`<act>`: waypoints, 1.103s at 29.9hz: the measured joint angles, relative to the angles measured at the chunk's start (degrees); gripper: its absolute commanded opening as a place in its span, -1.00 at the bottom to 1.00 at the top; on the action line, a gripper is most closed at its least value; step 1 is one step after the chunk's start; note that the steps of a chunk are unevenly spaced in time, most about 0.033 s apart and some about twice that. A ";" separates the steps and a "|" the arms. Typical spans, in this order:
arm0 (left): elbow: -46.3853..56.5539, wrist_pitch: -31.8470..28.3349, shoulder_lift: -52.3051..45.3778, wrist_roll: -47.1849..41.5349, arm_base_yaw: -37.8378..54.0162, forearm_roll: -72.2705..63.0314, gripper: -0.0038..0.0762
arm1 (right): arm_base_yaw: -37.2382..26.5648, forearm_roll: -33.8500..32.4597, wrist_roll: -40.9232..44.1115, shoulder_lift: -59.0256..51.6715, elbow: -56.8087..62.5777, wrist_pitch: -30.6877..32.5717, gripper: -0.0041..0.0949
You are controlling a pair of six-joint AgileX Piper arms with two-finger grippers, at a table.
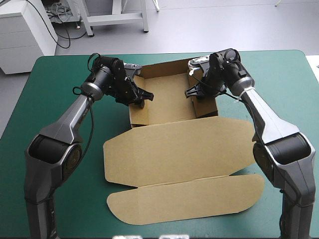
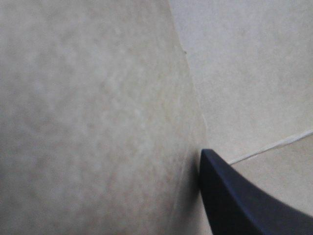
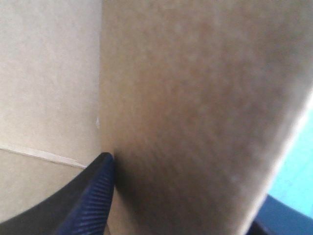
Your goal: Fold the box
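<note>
Closest in, the lid of the brown box (image 1: 169, 144) lies flat on the teal-green tabletop (image 1: 60, 89), and beyond it the tray part stands with its walls raised, toward the far edge. The left gripper (image 1: 142, 97) has its jaws part open around the tray's left wall. The right gripper (image 1: 192, 92) has its jaws closing around the right wall, one finger inside the tray.

Open box (image 1: 169, 102) floor lies free between left claw (image 1: 143, 96) and right claw (image 1: 191, 91).
</note>
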 measured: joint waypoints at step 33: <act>4.38 -0.39 -5.28 0.44 -0.15 0.73 -0.04 | 0.04 1.83 2.23 -8.43 9.08 0.00 -0.20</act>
